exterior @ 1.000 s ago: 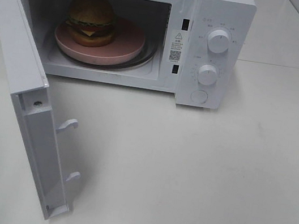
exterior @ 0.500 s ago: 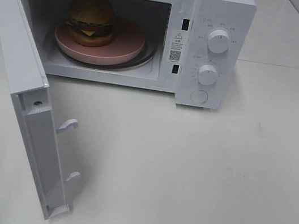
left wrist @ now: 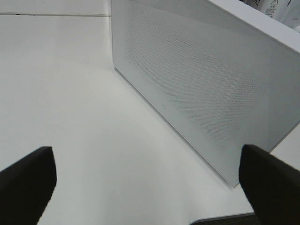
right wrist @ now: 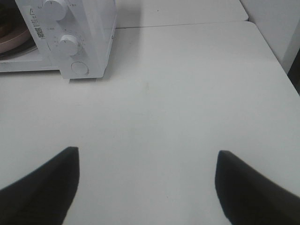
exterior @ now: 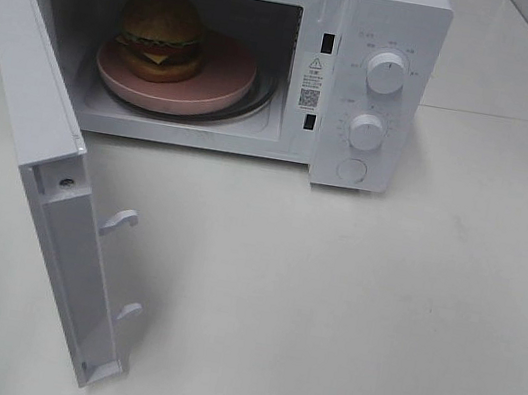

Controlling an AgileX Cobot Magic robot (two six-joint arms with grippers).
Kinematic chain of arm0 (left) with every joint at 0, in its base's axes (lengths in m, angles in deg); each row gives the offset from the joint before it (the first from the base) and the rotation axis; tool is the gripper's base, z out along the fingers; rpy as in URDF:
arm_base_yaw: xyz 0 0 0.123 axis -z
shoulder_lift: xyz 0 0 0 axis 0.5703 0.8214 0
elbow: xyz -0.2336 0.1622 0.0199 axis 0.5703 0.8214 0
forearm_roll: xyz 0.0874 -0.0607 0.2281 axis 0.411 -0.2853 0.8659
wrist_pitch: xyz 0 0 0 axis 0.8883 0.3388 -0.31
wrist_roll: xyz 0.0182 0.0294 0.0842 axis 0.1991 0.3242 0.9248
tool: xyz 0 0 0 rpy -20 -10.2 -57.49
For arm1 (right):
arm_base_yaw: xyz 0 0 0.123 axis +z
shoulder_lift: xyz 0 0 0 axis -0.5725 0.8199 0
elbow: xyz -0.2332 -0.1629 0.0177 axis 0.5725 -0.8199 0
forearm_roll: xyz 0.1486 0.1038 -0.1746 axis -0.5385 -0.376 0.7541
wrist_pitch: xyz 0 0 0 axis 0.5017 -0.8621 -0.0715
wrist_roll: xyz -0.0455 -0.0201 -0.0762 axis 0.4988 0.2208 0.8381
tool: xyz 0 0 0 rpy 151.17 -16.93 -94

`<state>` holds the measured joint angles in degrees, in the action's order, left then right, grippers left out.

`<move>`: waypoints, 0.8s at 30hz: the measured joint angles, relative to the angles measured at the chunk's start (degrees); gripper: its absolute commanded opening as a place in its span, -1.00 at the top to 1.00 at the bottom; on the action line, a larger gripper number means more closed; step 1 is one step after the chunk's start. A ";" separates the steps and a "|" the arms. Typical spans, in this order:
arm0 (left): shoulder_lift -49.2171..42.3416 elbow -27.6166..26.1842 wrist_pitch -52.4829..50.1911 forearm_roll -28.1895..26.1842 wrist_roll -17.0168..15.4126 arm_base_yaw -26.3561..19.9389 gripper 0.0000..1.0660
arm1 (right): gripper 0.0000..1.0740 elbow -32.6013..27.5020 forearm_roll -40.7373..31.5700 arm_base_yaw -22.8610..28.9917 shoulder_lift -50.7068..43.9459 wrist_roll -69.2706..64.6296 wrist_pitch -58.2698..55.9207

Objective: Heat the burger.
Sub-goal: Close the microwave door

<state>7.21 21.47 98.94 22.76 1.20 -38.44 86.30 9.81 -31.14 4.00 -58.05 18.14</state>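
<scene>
Bearing a warning-triangle label (exterior: pixel 312 80), the microwave (exterior: pixel 400 23) holds the burger (exterior: pixel 162 33).

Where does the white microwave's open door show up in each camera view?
Exterior high: open white microwave door, swung out at the left.
Left wrist: its perforated face, ahead of the open left pincer.
Right wrist: not in it.
Shared landmark: the white tabletop.

The left gripper (left wrist: pixel 149 186) hung near the microwave (left wrist: pixel 201 79), jaws wide apart, empty. The right gripper (right wrist: pixel 147 187) likewise.
</scene>
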 measured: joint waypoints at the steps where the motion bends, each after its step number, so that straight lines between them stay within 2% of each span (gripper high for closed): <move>1: 0.00 0.00 0.00 0.00 0.00 0.00 -0.84 | -0.42 0.00 0.00 0.00 0.00 0.00 0.00; 24: 0.00 0.00 0.00 0.00 0.00 0.00 -0.84 | -0.42 0.00 0.00 0.00 0.00 0.00 0.00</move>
<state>7.21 21.47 98.94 22.76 1.20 -38.44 86.30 9.81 -31.14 4.00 -58.05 18.14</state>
